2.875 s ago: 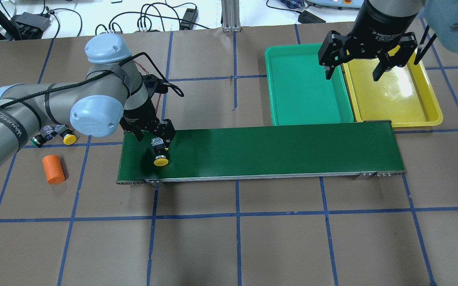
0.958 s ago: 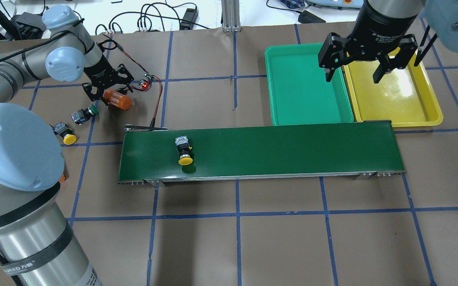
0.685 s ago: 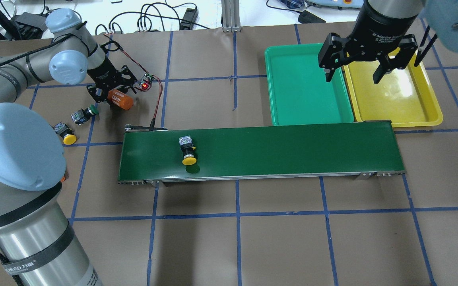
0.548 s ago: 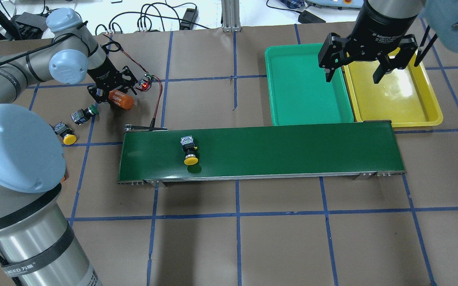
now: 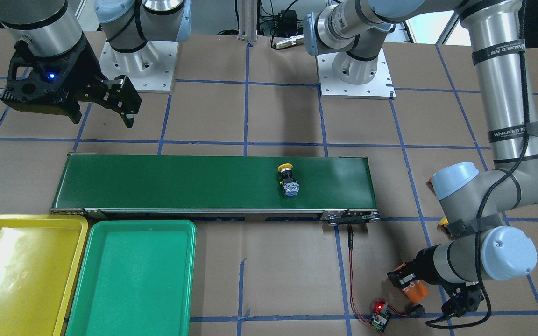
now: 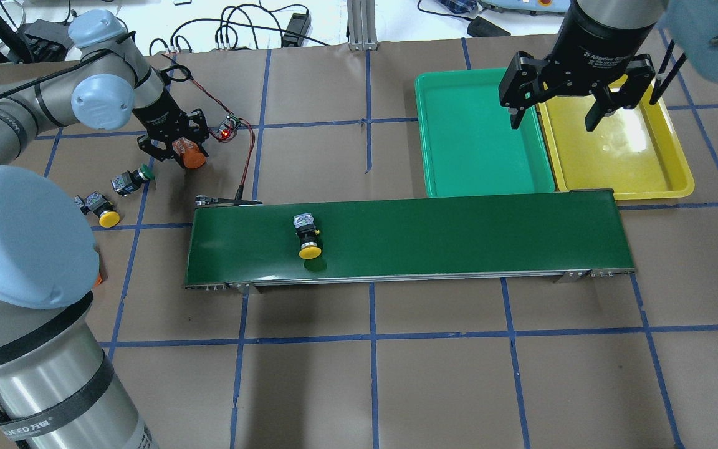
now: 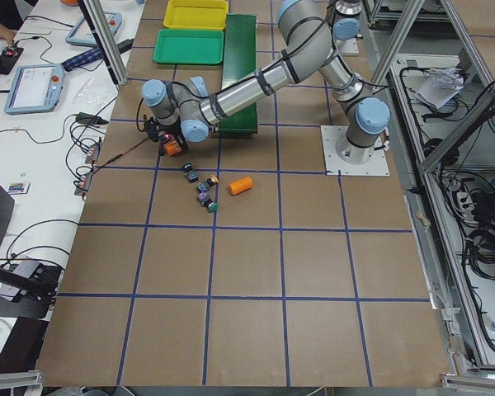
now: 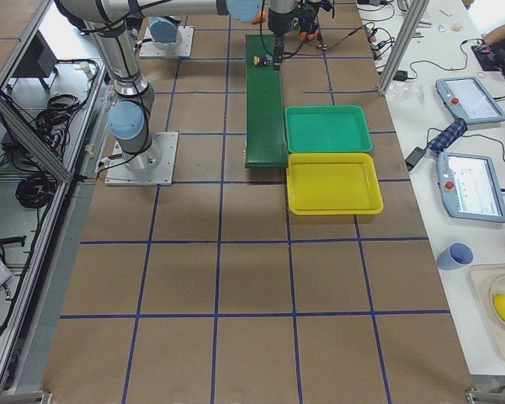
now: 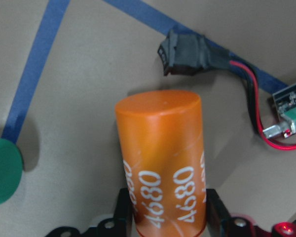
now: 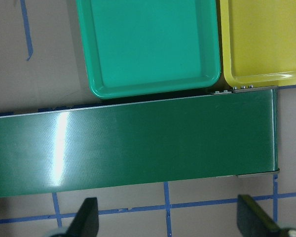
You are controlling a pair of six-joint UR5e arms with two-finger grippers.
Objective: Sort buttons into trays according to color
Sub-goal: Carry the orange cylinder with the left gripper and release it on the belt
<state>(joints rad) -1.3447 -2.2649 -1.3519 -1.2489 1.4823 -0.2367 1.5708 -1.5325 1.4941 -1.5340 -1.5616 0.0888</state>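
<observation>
Lying on its side on the conveyor belt [image 6: 459,237], cap toward the robot, the yellow button [image 6: 308,239] looks light and rigid. Its glossy dome would likely slip, so the squarer black body is the better hold. The right end effector [image 6: 553,122] hangs with fingers apart over the conveyor belt, beside the trays. The left end effector [image 6: 179,151] is clamped on the orange cylinder [image 9: 160,168] above the counter [image 6: 434,374].

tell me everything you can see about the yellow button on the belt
The button lies on its side on the dark-green belt, toward the belt's end on the robot's left. It has a round yellow mushroom cap, a short black body and a grey-blue terminal block, all plastic by the look of it. The cap points toward the robot and the block points away from it. Only the belt touches it.
</observation>
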